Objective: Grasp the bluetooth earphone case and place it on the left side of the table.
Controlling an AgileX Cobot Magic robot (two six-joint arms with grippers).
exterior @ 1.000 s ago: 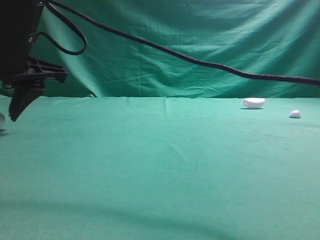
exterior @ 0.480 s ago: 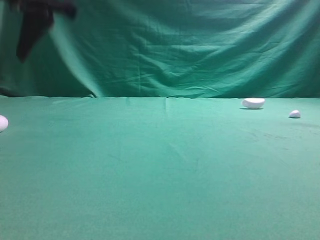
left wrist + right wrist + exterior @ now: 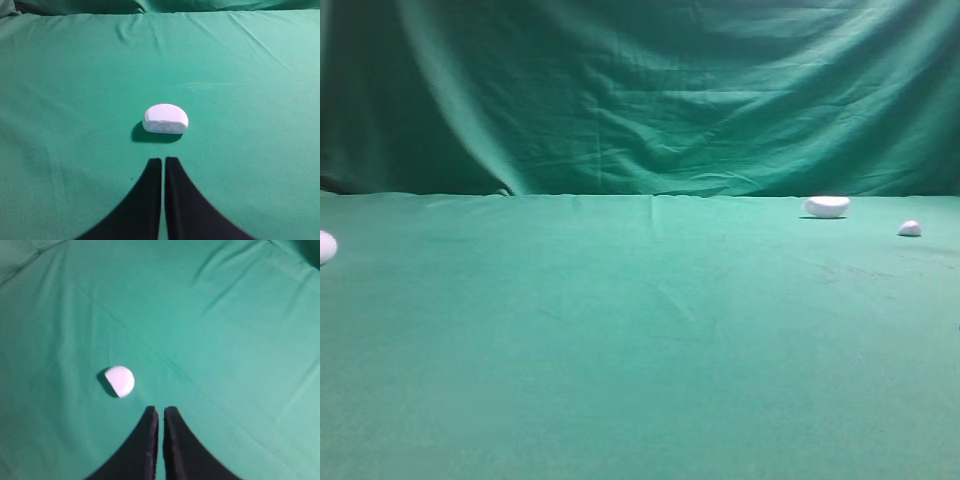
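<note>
Gone from the high view is the dark arm that was seen at upper left half a second ago; only cloth and three white things are shown now. The case (image 3: pixel 325 246) is left lying at the far left edge of the table (image 3: pixel 640 350), half cut off by the frame, so the placing is judged done.

From the left wrist, the case (image 3: pixel 165 119) is seen whole, straight ahead of the left claw (image 3: pixel 163 161) and clear of it. Its long axis is laid crosswise to the fingers. That claw is closed, with nothing held. The left arm is plainly the nearer, so any regrasp would have to be started by opening and moving straight forward.

The right claw (image 3: pixel 160 410) is likewise closed and empty, with a white piece (image 3: pixel 120 381) ahead to its left. Whether this is the lump (image 3: pixel 827 206) or the pebble (image 3: pixel 910 228) cannot be told.
</note>
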